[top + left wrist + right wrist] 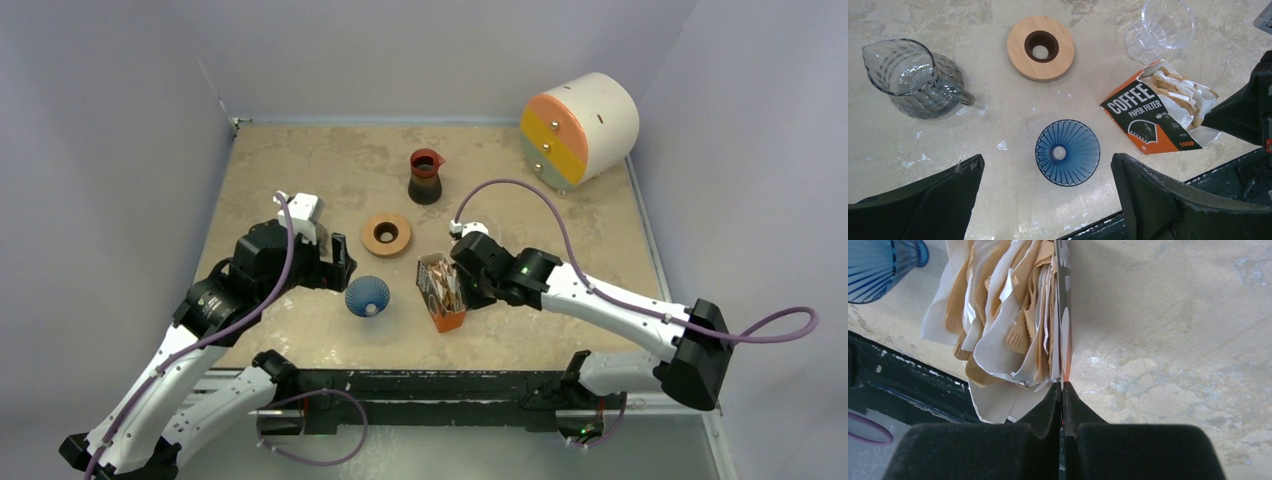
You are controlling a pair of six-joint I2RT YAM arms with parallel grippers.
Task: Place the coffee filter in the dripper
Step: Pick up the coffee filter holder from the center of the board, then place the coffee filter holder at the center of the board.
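The deep-blue ribbed dripper (367, 295) stands mouth-up on the table, in front of the left arm. My left gripper (1047, 165) hovers over the dripper (1067, 152), open, its fingers wide on either side and holding nothing. To the right lies an orange and black coffee filter box (443, 292), torn open, with several tan and white coffee filters (1008, 315) spilling out. My right gripper (1062, 390) is shut on the thin side wall of the box (1148, 120), beside the filters. A corner of the dripper (878, 265) shows at the top left of the right wrist view.
A flat wooden ring (386, 233) lies behind the dripper. A dark carafe with a red rim (426, 177) stands farther back. The left wrist view shows a grey glass pitcher (913, 77) and a clear glass cup (1168, 25). A drum-shaped cabinet (580, 125) stands far right.
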